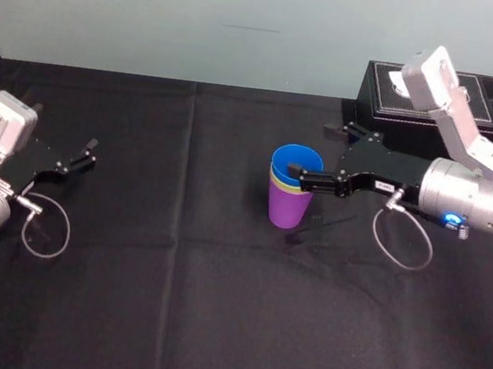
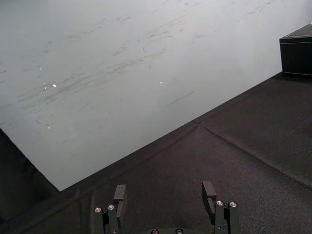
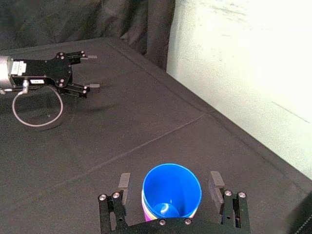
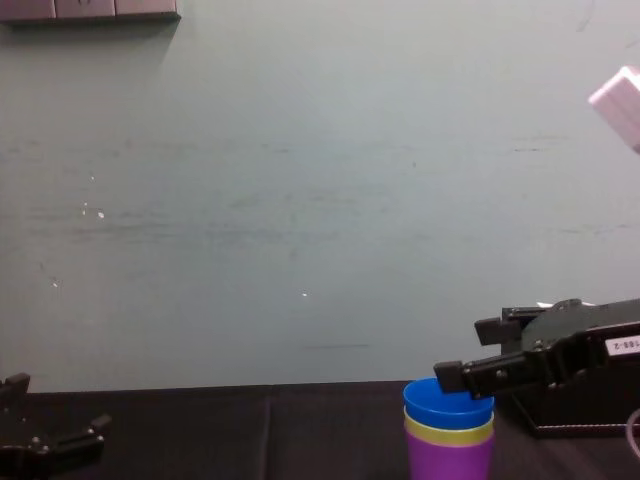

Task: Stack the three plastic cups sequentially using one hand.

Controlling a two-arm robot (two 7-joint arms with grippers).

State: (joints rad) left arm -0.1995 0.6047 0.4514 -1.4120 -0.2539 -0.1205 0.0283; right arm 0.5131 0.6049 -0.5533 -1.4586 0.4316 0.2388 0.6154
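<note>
The three plastic cups stand nested on the black cloth right of the middle: the purple cup outermost, a lime yellow-green cup showing as a thin rim, and the blue cup innermost and highest. From the side, blue, lime and purple layer downward. My right gripper is open and straddles the blue cup at rim height. Its fingers stand clear of the cup on both sides. My left gripper rests open at the far left, holding nothing.
A black leather tissue box sits at the back right, behind my right arm. A pale wall closes off the far edge of the table. Black cloth covers the table between the two arms.
</note>
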